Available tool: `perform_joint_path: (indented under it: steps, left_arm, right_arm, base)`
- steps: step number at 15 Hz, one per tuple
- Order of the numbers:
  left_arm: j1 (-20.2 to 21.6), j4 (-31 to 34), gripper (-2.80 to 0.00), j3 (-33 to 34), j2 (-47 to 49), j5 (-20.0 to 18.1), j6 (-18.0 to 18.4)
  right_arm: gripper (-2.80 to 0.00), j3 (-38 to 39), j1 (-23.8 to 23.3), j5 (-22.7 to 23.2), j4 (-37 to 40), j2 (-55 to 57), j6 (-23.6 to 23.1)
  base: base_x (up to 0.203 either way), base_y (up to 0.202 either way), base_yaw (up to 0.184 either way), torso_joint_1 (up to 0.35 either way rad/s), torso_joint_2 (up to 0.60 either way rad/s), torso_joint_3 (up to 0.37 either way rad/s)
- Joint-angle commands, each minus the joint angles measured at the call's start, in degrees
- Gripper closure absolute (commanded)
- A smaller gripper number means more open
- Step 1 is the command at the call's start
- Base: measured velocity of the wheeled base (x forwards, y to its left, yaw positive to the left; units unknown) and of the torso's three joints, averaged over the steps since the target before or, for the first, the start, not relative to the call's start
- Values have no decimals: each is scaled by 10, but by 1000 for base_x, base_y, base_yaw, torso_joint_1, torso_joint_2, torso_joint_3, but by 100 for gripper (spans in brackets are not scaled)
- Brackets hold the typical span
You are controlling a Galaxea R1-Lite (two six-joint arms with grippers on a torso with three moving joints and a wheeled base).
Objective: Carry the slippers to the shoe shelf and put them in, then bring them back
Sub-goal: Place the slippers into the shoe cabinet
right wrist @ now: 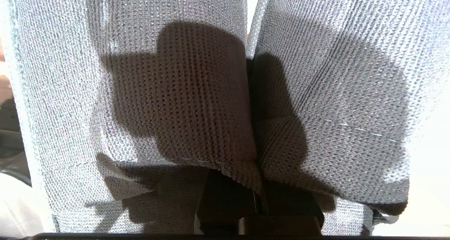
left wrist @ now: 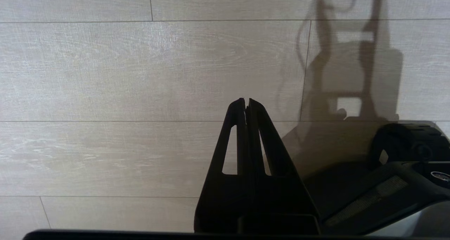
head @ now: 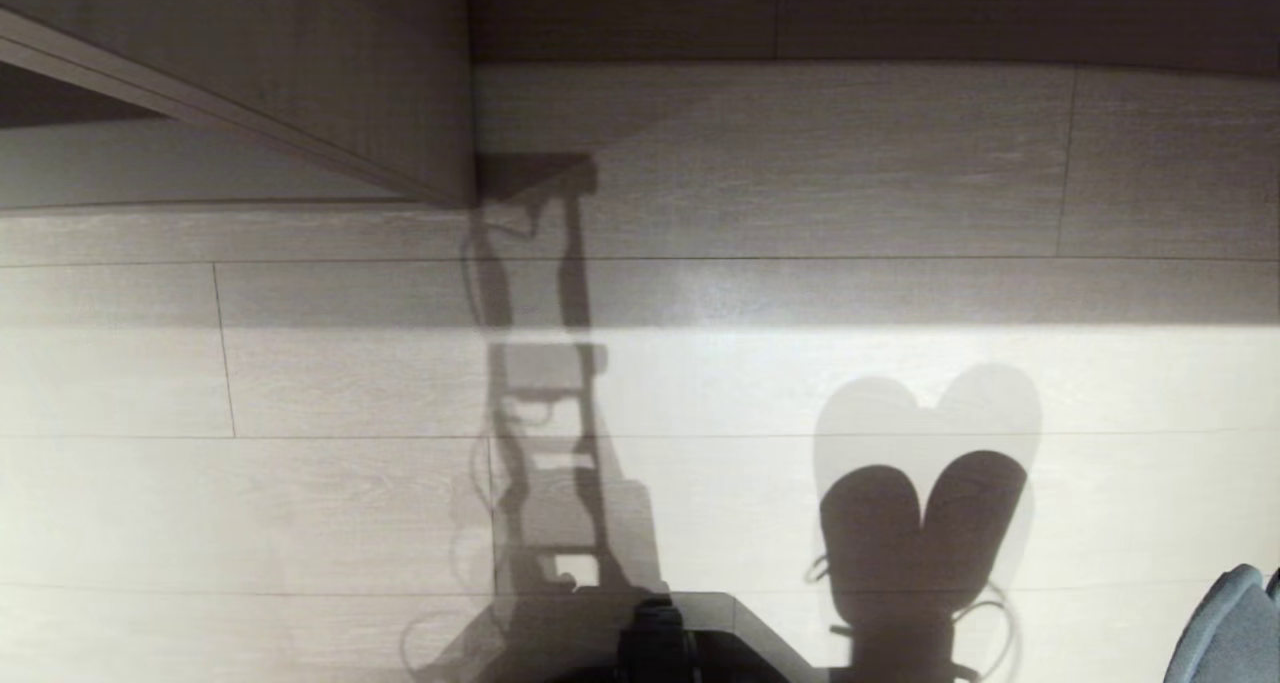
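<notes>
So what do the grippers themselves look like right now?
The left gripper has two long, flat, matte black fingers that taper to a point, each with a narrow elongated slot. Of the right gripper, only a dark black base shows beneath the grey knitted fabric.

Counts: two slippers, two grippers, one wooden unit.

Two slate-grey knitted fabric slippers [right wrist: 168,92] are counted side by side in the right wrist view, and a single blue-grey edge of them is seen at the lower right corner of the head view. One black left gripper [left wrist: 246,101] is counted, with two fingers [left wrist: 262,127] pressed together. One right gripper [right wrist: 258,205] is counted, clamped on both slippers. One pale beige wood laminate unit [head: 330,73] is counted over one pale plank floor [head: 300,503].
</notes>
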Motion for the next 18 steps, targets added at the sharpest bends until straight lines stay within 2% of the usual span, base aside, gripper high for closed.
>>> perform_joint_path:
  steps: [1,18]
  left_arm:
    - [1,0,0,0,0,0,0]
    - [0,0,0,0,0,0,0]
  right_arm:
    - [0,0,0,-1,0,0,3]
    - [0,0,0,-6,-1,0,18]
  base:
    - [0,0,0,-2,2,193]
    - [0,0,0,0,1,202]
